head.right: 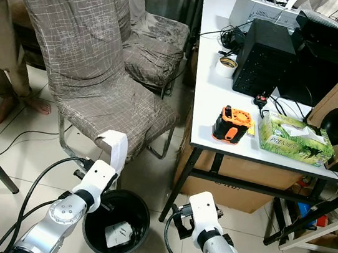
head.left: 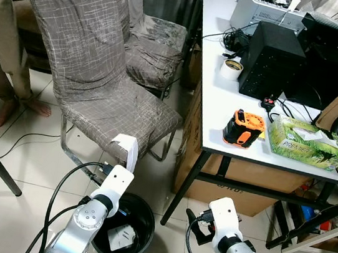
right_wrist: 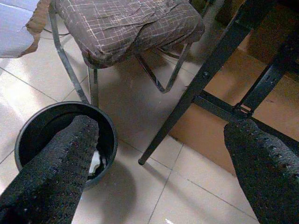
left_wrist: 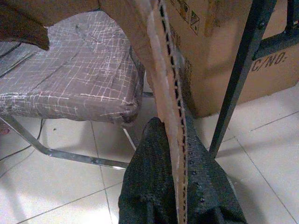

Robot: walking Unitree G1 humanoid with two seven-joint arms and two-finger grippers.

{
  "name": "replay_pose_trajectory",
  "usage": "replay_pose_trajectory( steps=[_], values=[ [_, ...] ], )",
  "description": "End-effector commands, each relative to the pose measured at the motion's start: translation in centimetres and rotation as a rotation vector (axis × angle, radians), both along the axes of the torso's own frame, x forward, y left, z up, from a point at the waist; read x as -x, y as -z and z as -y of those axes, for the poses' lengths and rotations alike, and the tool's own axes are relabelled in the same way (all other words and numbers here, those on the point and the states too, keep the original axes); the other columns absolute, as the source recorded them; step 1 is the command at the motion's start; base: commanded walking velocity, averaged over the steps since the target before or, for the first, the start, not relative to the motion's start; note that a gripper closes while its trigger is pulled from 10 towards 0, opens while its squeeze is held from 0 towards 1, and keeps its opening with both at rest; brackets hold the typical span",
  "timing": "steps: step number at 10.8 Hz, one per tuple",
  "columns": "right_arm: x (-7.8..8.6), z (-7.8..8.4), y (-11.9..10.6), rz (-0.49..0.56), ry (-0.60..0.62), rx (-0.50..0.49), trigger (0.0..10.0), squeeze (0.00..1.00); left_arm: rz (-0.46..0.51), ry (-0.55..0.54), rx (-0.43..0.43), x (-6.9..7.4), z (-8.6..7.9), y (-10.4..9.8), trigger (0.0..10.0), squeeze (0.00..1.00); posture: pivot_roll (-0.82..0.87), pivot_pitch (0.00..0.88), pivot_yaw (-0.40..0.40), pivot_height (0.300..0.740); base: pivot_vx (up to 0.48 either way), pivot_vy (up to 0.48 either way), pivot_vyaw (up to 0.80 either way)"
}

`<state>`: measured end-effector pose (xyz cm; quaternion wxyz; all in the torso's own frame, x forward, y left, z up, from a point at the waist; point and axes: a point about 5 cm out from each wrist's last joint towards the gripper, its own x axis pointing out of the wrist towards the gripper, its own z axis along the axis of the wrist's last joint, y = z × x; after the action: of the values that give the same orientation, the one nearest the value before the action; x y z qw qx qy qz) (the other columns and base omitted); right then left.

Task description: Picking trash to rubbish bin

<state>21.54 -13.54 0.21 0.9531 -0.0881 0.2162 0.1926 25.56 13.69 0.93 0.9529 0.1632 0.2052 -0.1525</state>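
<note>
The left claw (left_wrist: 180, 205) pinches a cardboard strip (head.left: 128, 149) above the bin's (head.left: 143, 220) rim, not dropped yet. One paper (head.left: 120, 239) lies inside already. The right claw (right_wrist: 163, 163) is wide, empty.

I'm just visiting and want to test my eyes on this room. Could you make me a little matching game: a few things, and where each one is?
Things:
1. paper strip
2. rubbish bin
3. tissue box
4. tape roll

Places:
A. on the white table, beside the black box
B. clamped in the left claw
C. on the floor under the left arm
D. at the table's near edge, beside the orange device

Pairs: 1-B, 2-C, 3-D, 4-A
</note>
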Motion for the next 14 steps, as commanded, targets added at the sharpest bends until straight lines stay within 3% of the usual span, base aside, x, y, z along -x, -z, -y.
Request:
replay_pose_trajectory(
  steps=[1,10,13,14],
  values=[
    [-0.1,0.6,-0.1,-0.002,0.011,0.014,10.0,0.00,0.011,0.017,-0.003,-0.1,0.6,-0.2,10.0,0.00,0.00,0.000,-0.145,0.740,0.000,0.000,0.00],
    [0.0,0.3,0.0,-0.004,0.019,0.008,10.0,0.00,0.004,0.027,-0.017,0.0,0.3,-0.1,10.0,0.00,0.00,0.000,-0.134,0.740,0.000,0.000,0.00],
    [-0.2,1.2,-0.1,-0.001,0.040,0.023,10.0,0.00,0.023,0.025,-0.009,-0.8,1.0,-0.5,10.0,0.00,-0.05,0.000,-0.127,0.740,0.000,0.000,0.00],
    [-0.1,1.5,-0.4,0.012,0.067,0.028,10.0,0.00,0.018,0.038,-0.007,-1.0,1.0,-0.6,10.0,0.00,-0.09,0.000,-0.093,0.740,0.000,0.000,0.00]
  ],
)
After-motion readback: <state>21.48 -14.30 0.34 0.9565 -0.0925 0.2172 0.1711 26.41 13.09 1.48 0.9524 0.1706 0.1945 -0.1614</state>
